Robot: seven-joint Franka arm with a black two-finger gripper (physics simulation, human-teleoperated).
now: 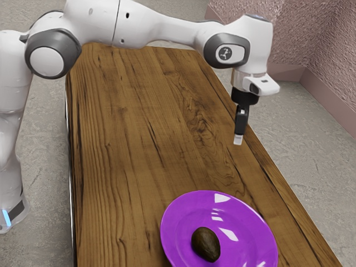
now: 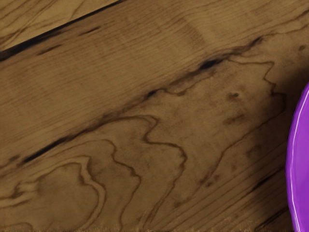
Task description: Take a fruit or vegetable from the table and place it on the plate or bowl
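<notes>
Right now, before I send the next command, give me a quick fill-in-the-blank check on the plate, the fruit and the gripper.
1. The avocado lies on the ____ plate.
2. The plate sits on a ____ table.
3. The gripper hangs above the table, carrying ____.
Missing words: purple; wooden; nothing.

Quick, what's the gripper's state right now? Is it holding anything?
Gripper: cannot tell whether it is open or shut from this side angle; nothing visibly held. The avocado lies on the purple plate.
</notes>
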